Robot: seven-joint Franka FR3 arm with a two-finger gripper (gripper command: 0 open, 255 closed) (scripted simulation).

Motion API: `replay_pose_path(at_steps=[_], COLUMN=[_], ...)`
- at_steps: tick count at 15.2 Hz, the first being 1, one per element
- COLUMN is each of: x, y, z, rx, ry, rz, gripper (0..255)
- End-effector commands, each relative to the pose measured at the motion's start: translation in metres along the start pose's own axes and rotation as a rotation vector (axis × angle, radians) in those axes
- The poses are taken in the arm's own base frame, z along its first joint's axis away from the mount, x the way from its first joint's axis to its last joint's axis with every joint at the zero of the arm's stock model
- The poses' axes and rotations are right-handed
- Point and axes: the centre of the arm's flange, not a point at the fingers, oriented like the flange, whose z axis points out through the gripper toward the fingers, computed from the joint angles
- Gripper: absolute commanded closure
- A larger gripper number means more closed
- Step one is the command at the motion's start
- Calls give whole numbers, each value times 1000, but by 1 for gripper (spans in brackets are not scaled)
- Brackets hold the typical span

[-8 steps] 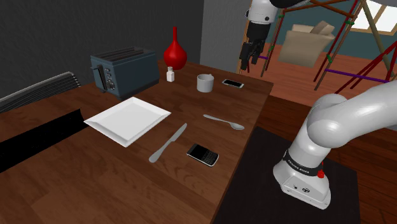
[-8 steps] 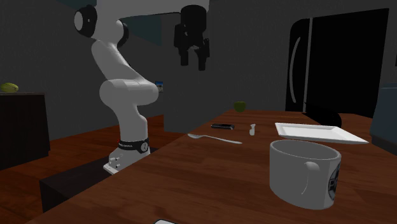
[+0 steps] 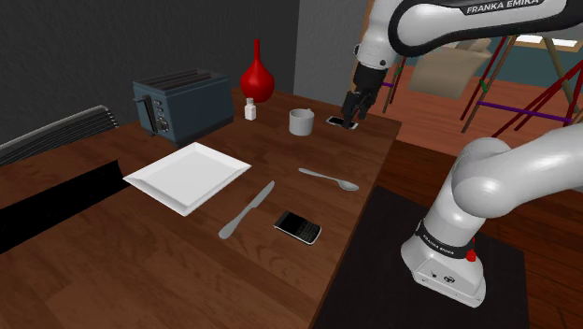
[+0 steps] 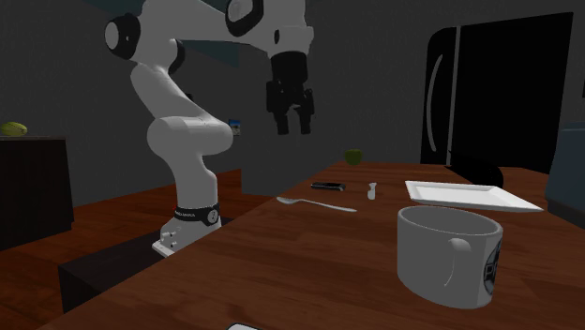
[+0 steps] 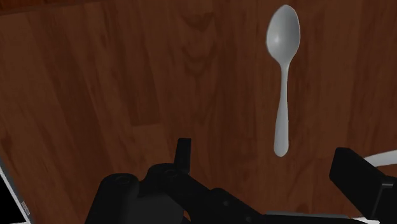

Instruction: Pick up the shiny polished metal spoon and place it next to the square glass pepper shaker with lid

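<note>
Tool (image 4: 292, 127) spread, empty, above table (image 3: 168, 252); spoon (image 5: 282, 89) unobstructed; mug (image 3: 300, 121), phone (image 3: 342, 121) apparently close below.

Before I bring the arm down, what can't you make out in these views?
Pepper shaker: too small in the shoulder view to confirm glass or lid.
Phone beside the mug: partly covered by the end effector, shoulder view.
White shape by the end effector, wrist view: cut off at the edge.

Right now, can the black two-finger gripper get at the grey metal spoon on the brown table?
Probably yes: the open gripper hangs above the table, and nothing covers the spoon.
</note>
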Motion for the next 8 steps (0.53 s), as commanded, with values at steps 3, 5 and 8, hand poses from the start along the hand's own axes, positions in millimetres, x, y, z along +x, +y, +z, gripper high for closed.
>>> replay_pose_path(at_steps=[3, 5, 8], x=[-9, -12, -15], y=[-19, -29, -45], z=[50, 73, 108], rx=[40, 59, 88], ry=[49, 73, 107], rz=[7, 10, 14], gripper=[0, 0, 0])
